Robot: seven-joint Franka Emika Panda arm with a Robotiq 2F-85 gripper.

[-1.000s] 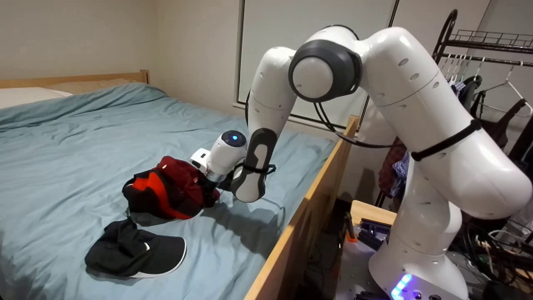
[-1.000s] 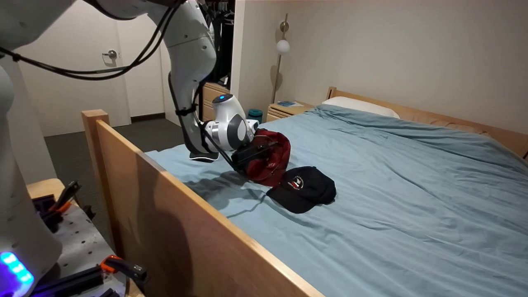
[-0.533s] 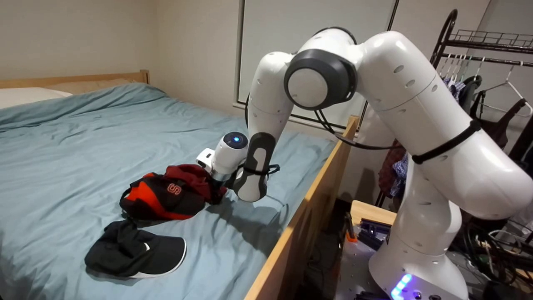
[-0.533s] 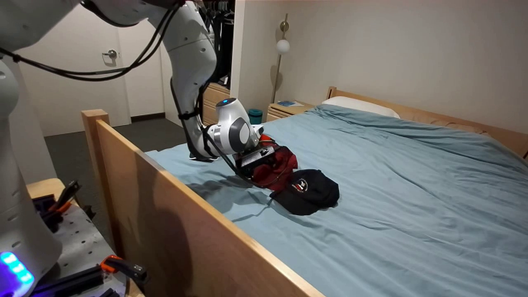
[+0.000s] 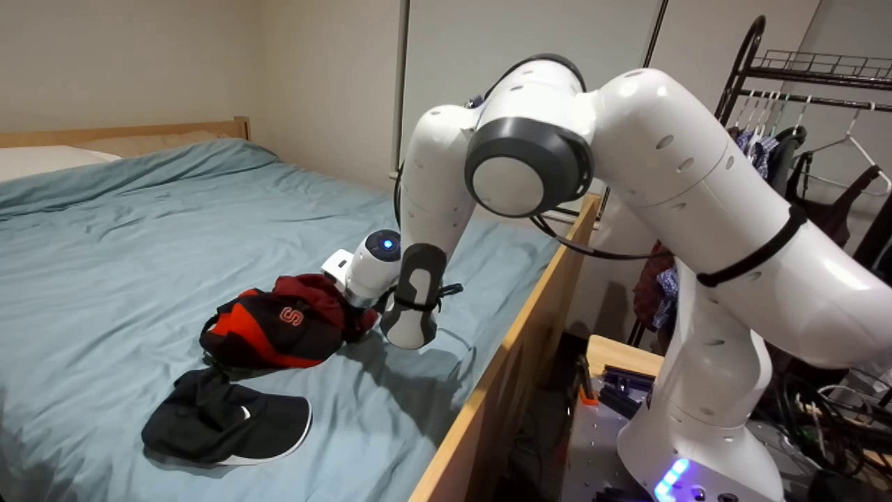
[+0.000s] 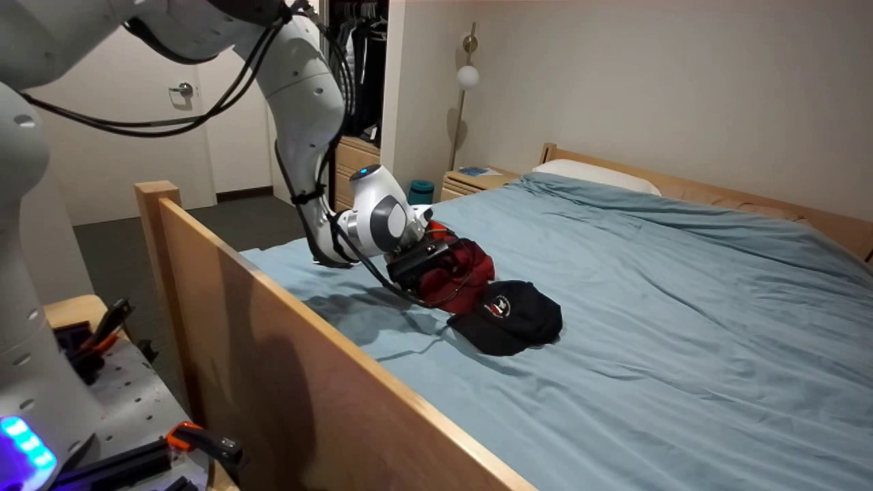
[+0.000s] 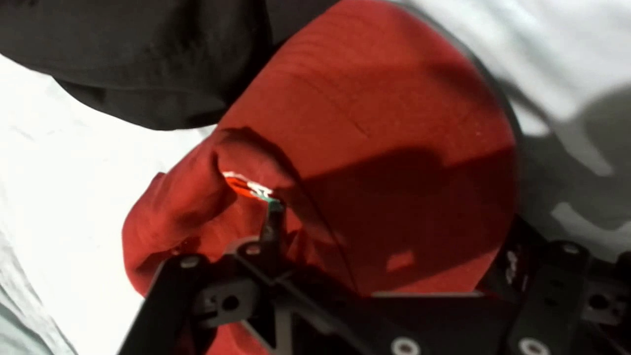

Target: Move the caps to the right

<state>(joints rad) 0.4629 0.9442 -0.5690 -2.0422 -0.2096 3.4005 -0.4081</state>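
Where a blue cover (image 6: 655,327) spreads over a wooden bed (image 6: 382,436), baseball caps (image 5: 230,418) lie close together below a white robot arm (image 5: 732,209). The gripper (image 7: 394,222) is low over the dark red cap (image 7: 394,108), its fingers (image 7: 273,224) wide apart, one at a fold of the crown and the other beside the brim's edge; whether they press the cloth cannot be told. In an exterior view, a black-and-orange cap (image 5: 279,341) lettered S is left of it and nearer, and a black cap with a white-edged brim (image 5: 268,422) lies nearer again, just beside. From an exterior view, a black cap with a round emblem (image 6: 525,320) lies against the dark red one, to its right and nearer. Far back there, an open closet (image 6: 393,75) holds hanging clothes (image 6: 361,82) above wooden drawers (image 6: 356,162); beside a nightstand (image 6: 494,179) stands a teal bin (image 6: 421,194), its inside hidden. At far right in an exterior view, a clothes rack (image 5: 801,75) is hung with garments (image 5: 829,217).
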